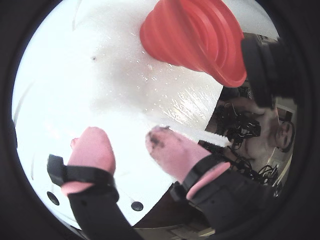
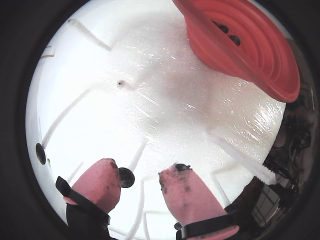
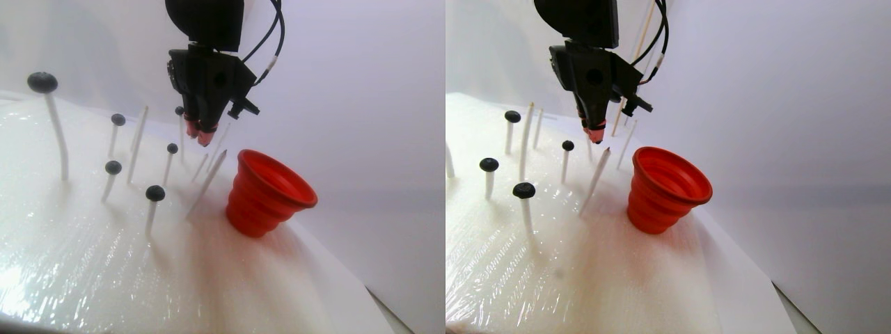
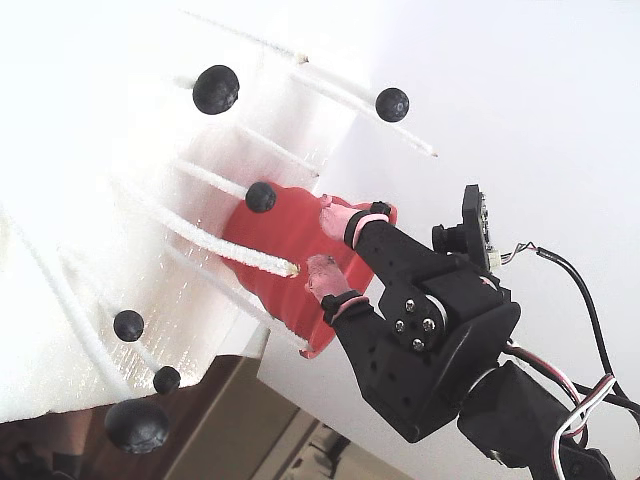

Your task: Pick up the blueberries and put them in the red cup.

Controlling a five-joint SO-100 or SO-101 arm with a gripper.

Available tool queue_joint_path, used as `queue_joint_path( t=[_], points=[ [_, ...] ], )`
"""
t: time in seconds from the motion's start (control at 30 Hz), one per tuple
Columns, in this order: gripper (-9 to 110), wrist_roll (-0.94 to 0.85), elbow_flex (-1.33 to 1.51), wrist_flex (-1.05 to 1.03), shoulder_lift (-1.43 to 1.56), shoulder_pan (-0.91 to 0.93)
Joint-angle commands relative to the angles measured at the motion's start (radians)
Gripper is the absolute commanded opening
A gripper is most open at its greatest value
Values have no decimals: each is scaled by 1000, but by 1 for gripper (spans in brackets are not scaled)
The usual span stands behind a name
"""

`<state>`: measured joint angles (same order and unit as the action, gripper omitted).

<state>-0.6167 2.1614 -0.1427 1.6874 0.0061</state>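
Blueberries (image 3: pixel 154 193) sit on the tips of thin white sticks (image 3: pixel 58 136) standing up from a white foam pad (image 3: pixel 104 271), mostly left of the red cup (image 3: pixel 267 193) in the stereo pair view. Three more berries lie inside the cup in a wrist view. Above the sticks hangs the gripper (image 2: pixel 142 182), its pink fingertips (image 2: pixel 186 192) spread apart and empty, no berry touching the left tip. The pad's near right edge falls away just past the cup. No writing is legible.

The red cup (image 3: pixel 268 194) is a solid orange-red with ribbed, stepped walls, the blueberries (image 3: pixel 155 193) matte blue-black on white sticks (image 3: pixel 58 135), the foam bed (image 3: pixel 104 264) glossy white, and the black gripper (image 2: pixel 142 182) ends in pink fingertips (image 2: pixel 185 192) — smudged dark, perhaps with juice.
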Motion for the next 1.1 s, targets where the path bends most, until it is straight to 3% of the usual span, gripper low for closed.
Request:
queue_joint_path(
  t=[0.0,1.07],
  points=[
    [15,-15,9,6,37,0],
    [15,-55,31,-15,32,-100]
  ],
)
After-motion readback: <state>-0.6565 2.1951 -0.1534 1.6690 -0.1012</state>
